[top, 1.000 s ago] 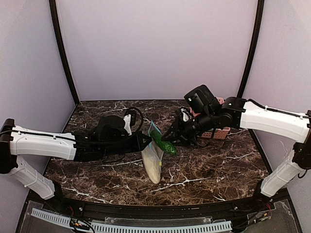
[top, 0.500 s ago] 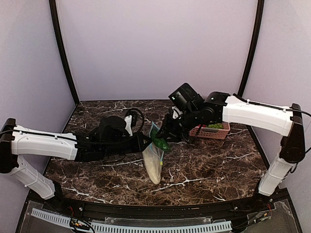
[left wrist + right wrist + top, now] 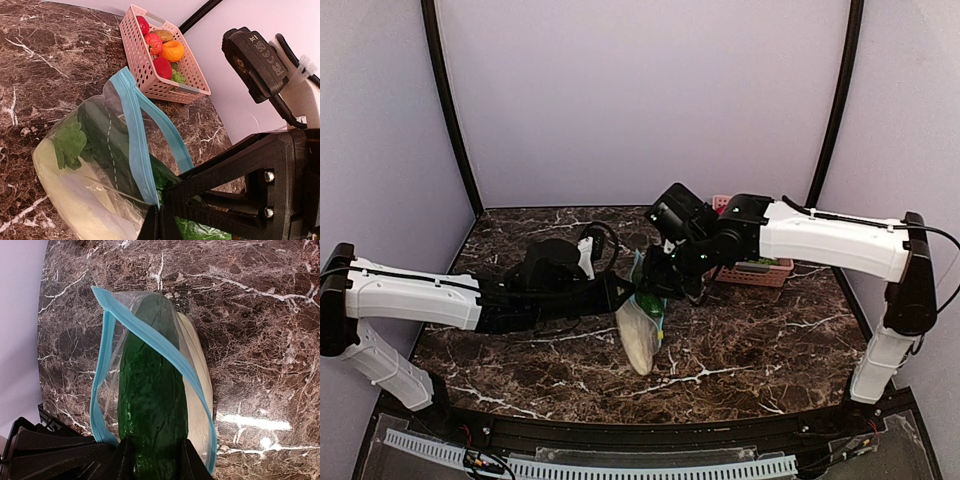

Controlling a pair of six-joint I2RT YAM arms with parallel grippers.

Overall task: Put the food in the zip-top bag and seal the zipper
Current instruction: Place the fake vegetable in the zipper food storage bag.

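Observation:
The zip-top bag (image 3: 638,340) hangs mouth-up over the marble table. My left gripper (image 3: 159,222) is shut on its teal zipper (image 3: 131,135) strip at one end and holds the mouth open. A pale gourd (image 3: 65,195) and a leafy green vegetable (image 3: 70,142) lie inside. My right gripper (image 3: 155,465) is shut on a dark-green cucumber (image 3: 152,405). The cucumber's far end pokes through the open mouth, between the two zipper (image 3: 150,337) strips. In the top view the left gripper (image 3: 620,292) and right gripper (image 3: 660,285) meet at the bag's top.
A pink basket (image 3: 760,280) stands behind and to the right of the bag; in the left wrist view the basket (image 3: 150,75) holds red, orange and green toy produce. The right arm's black wrist and its cable fill that view's right side.
My right arm has shifted a little left, holding the cucumber at the bag, and its tip has gone into the open mouth. The left gripper has kept still on the zipper.

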